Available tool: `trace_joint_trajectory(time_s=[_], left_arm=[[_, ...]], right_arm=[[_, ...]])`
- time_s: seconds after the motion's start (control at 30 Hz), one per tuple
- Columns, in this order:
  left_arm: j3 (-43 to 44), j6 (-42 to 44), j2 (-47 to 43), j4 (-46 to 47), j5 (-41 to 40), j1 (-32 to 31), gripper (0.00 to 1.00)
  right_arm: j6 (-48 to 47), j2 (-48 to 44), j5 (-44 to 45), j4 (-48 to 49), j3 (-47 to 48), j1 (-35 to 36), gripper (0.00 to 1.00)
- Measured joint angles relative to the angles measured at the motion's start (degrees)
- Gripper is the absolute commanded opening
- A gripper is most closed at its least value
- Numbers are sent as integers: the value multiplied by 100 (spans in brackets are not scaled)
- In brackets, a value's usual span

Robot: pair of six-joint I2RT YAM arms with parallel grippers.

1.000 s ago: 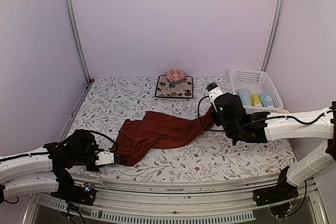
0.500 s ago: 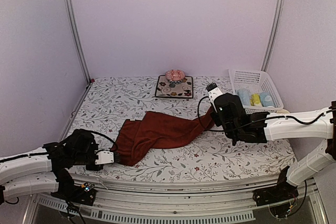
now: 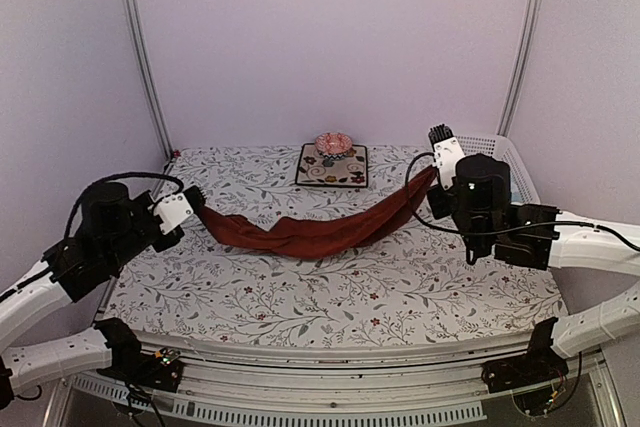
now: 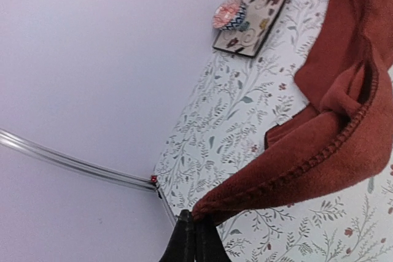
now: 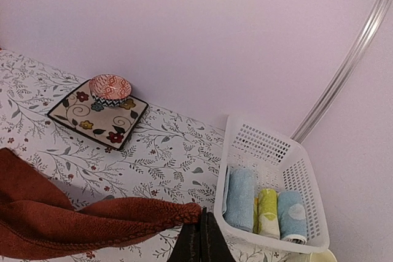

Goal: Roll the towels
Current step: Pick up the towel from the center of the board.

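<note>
Holding the dark red towel [image 3: 315, 232] strung between both arms, I am at the spreading step, with no rolling begun. My left jaws pinch one corner above the left edge of the surface [image 3: 330, 297]. My right jaws pinch the other end near the right edge, beside the basket [image 5: 245, 130] of rolled towels [image 5: 239, 197]. The cloth sags, twisted, over the middle. A second ago it lay loosely across the middle, only its right end held up; now both ends are raised. Next, I judge, it needs laying flat and smooth.

Dark red towel [image 3: 315, 232] hangs stretched, sagging midway; three rolled towels [image 5: 267, 210] fill basket [image 5: 258, 142].
</note>
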Motion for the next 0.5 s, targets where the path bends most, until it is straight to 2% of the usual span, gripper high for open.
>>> trace_joint_trajectory(time_s=[0.17,0.5], left_arm=[[540,9,-118,317,-341,291,0],[1143,343,-507,791,-1080,564,0]], right_arm=[[81,-422,-46,-247,240,2,2],[68,-492,-42,-560,772,162,2]])
